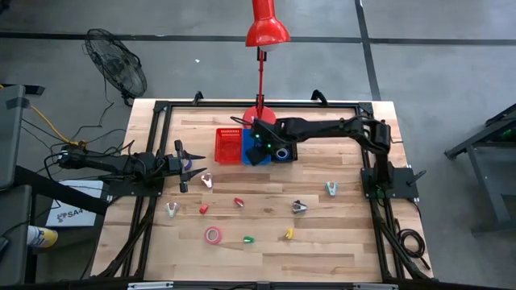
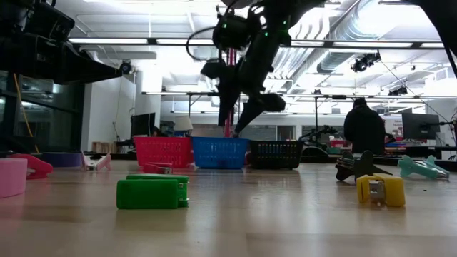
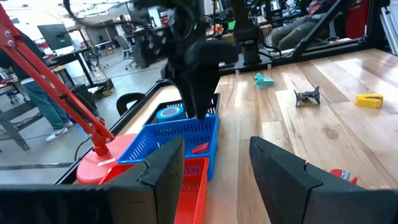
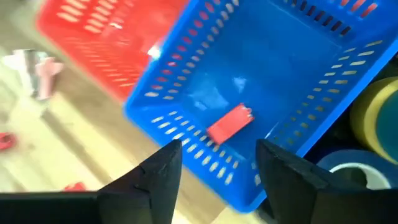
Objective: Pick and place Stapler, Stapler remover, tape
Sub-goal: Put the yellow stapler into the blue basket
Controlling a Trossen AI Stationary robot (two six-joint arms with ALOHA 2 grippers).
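My right gripper (image 1: 260, 149) hangs open above the blue bin (image 4: 298, 68); in the right wrist view (image 4: 217, 155) a small red stapler (image 4: 229, 123) lies on the bin's floor between and beyond its fingers. The black bin (image 1: 284, 153) beside it holds a blue tape roll (image 4: 351, 171) and a yellow roll (image 4: 379, 109). A pink tape roll (image 1: 213, 235) lies flat on the table. My left gripper (image 1: 187, 163) waits open near the left edge, close to a pink stapler remover (image 1: 207, 179).
A red bin (image 1: 228, 145) stands left of the blue one, with a red lamp (image 1: 266, 32) behind. Scattered on the table: grey (image 1: 172, 209), dark (image 1: 299, 206) and teal (image 1: 332, 188) removers, red (image 1: 204, 209), green (image 1: 248, 239) and yellow (image 1: 289, 234) staplers.
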